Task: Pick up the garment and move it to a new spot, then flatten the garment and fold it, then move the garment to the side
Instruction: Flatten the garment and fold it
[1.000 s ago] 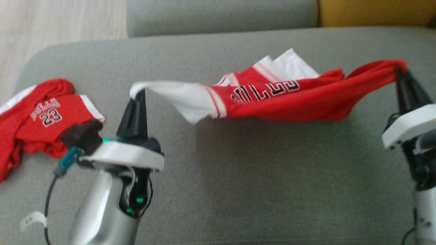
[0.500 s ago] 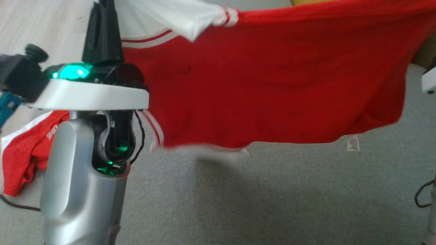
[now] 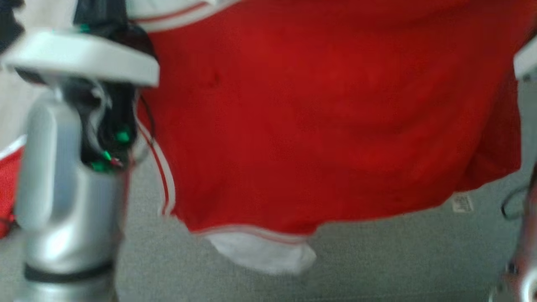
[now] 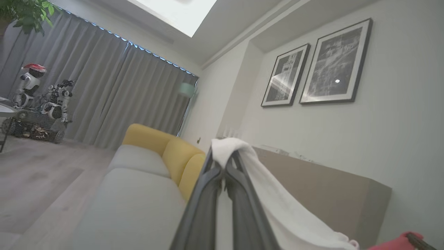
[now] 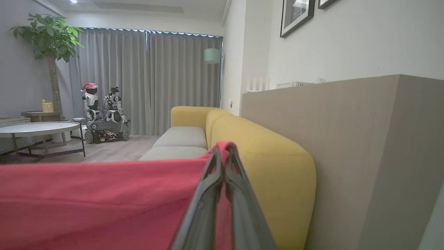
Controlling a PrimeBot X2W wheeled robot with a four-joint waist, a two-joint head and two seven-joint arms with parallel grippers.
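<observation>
The left gripper [image 4: 224, 160] is pinched fully together on a white corner of the red garment [image 3: 319, 126]. The cloth bunches over its fingertips and trails away down its right side. The right gripper [image 5: 222, 150] is likewise clamped tight on a red edge, which wraps over its tips and stretches off to its left. Between the two grippers the garment hangs spread as a sheet over the grey sofa seat [image 3: 377, 264] below them, with its white hem [image 3: 260, 251] lowest and a small label [image 3: 461, 204] dangling near the right arm. A second red garment [image 3: 7, 184] lies on the seat beyond the left arm's outer side. A yellow sofa back [image 5: 270, 163] runs ahead of the right gripper
</observation>
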